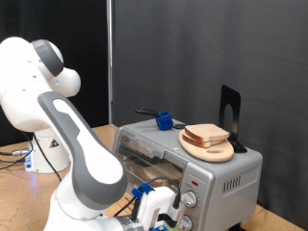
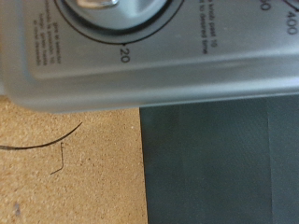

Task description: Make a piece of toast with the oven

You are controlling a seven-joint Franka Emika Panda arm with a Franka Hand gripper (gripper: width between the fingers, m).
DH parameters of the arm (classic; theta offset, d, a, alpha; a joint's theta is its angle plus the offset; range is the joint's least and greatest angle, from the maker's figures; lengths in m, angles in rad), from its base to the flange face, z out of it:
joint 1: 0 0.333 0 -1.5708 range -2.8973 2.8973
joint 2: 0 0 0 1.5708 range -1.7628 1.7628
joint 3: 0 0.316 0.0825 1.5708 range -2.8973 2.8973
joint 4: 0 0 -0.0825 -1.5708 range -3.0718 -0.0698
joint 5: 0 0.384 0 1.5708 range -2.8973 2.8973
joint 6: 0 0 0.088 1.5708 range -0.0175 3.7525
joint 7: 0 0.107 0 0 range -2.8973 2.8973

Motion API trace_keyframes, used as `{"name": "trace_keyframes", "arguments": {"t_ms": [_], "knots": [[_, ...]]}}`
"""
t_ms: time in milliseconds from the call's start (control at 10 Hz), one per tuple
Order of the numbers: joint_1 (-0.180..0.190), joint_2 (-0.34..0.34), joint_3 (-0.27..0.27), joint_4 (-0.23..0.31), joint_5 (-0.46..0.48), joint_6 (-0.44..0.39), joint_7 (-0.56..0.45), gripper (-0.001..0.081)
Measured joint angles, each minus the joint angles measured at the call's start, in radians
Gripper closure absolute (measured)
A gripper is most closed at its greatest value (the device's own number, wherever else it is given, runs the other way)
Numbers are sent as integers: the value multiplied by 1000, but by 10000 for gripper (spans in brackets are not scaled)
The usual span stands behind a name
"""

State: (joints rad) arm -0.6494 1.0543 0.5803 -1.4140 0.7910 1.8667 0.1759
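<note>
Dial markings "20" and "400" read on the silver-grey countertop toaster oven [image 2: 140, 65], whose front panel carries two round knobs [image 1: 188, 198] near the wooden tabletop's [image 2: 65, 168] front edge. Two stacked pale tan bread slices with brown crust [image 1: 207, 134] lie on one round wooden plate [image 1: 208, 150] atop the oven. White-and-blue two-finger gripper [image 1: 154, 207] sits at the knobs; whether its fingers are apart or together cannot be told.

The oven [image 1: 188, 164] has its top crowded: a wooden plate [image 1: 209, 150] carrying the pieces of toast [image 1: 206, 135], a black stand [image 1: 229, 115] at the exterior view's right, and a blue object [image 1: 166, 120]. The gripper [image 1: 154, 207] sits close against the knobs [image 1: 190, 200], with the robot's grey arm [image 1: 82, 149] filling the space before the glass door. From the wrist view, bare wooden tabletop [image 2: 70, 173] and dark curtain [image 2: 224, 163] lie open beside the oven's front.
</note>
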Motion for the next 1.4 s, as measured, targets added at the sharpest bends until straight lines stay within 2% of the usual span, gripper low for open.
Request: {"name": "trace_keyframes", "arguments": {"t_ms": [700, 800, 900, 1000, 1100, 1200, 1300, 1400], "knots": [[-5, -8, 25, -62, 18, 40, -22, 124], [-6, -10, 28, -68, 21, 46, -25, 234], [-7, -10, 30, -72, 23, 52, -29, 234], [-9, -10, 33, -75, 26, 58, -31, 370], [-10, -11, 34, -76, 29, 60, -33, 370], [-10, -11, 35, -76, 31, 64, -34, 558], [-10, -11, 35, -76, 33, 70, -35, 558], [-10, -11, 35, -76, 34, 76, -35, 742]]}}
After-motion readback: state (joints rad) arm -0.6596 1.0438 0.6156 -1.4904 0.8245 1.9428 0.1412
